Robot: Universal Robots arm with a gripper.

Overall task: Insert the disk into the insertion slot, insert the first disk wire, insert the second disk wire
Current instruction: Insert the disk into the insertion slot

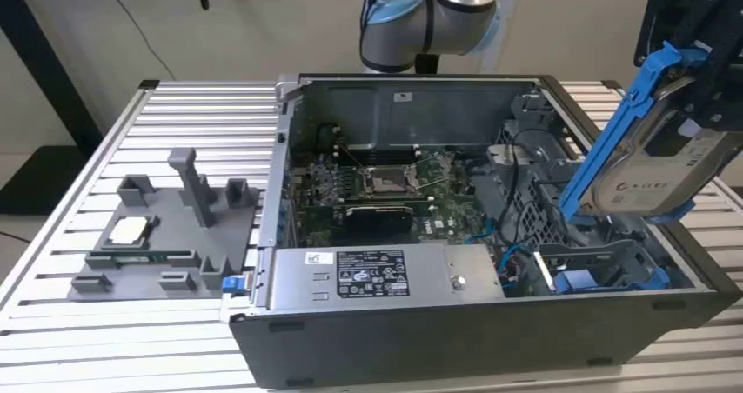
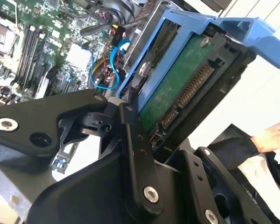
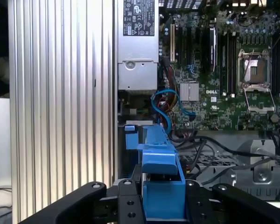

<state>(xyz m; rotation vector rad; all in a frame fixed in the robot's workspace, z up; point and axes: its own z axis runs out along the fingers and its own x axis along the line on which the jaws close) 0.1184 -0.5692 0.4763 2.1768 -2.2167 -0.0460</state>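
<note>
Leaning near-upright lengthwise, the disk (image 1: 664, 169)

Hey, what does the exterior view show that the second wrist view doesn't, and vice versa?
Exterior view: the whole PC case, the grey power-supply box, the insertion slot and a grey parts tray on the exterior view's left. Second wrist view: the green circuit-board side of the disk, with its connector row, and a person's hand. Both: the claw gripping the disk in its blue carrier, plus the motherboard.
</note>
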